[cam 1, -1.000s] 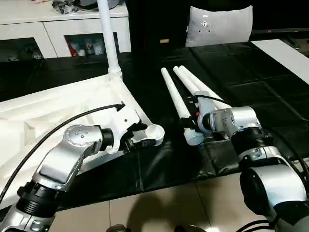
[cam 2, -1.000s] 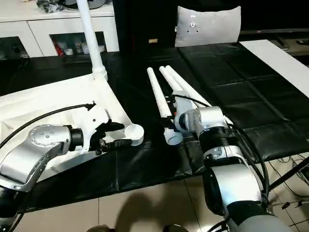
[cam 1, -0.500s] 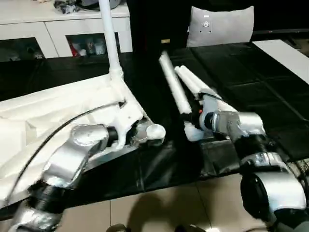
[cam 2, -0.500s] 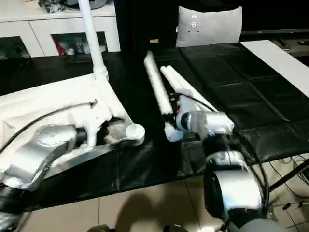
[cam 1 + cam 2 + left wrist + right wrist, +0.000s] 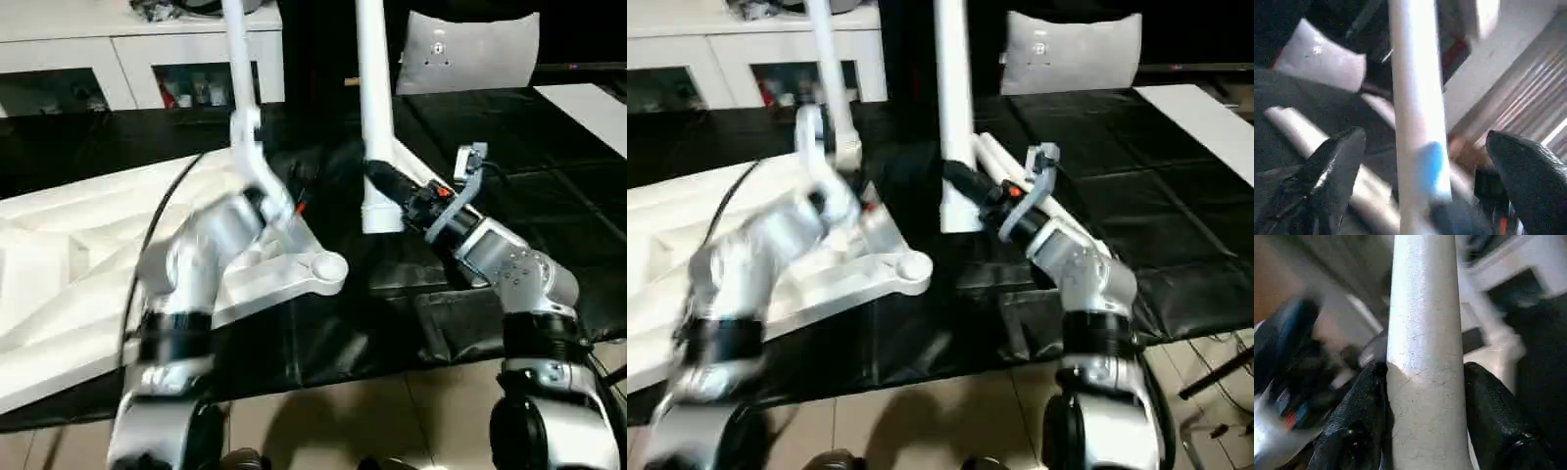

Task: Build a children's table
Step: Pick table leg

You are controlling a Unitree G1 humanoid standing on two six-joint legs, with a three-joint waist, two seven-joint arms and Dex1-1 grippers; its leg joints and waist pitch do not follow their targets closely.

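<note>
The white tabletop (image 5: 78, 255) lies underside up on the black work table. One white leg (image 5: 238, 69) stands upright in its far corner socket. The near corner socket (image 5: 328, 271) is bare. My right gripper (image 5: 387, 186) is shut on a second leg (image 5: 372, 88) and holds it upright, its thick end hanging well above the black cover. The right wrist view shows both fingers (image 5: 1361, 406) pressed against that leg (image 5: 1422, 333). My left gripper (image 5: 284, 201) is raised beside it, open. In the left wrist view the fingers (image 5: 1337, 166) stand wide apart with the held leg (image 5: 1415, 98) ahead of the gap.
More white legs (image 5: 994, 152) lie on the black cover behind the right gripper. A grey cushion (image 5: 470, 54) stands at the back, white cabinets (image 5: 127, 59) at the back left, a white board (image 5: 588, 108) at the right. The table's front edge drops to tiled floor (image 5: 343, 431).
My right gripper has lifted a leg from lying flat to upright. My left gripper has opened, left the near corner socket and risen toward that leg. The camera has also shifted.
</note>
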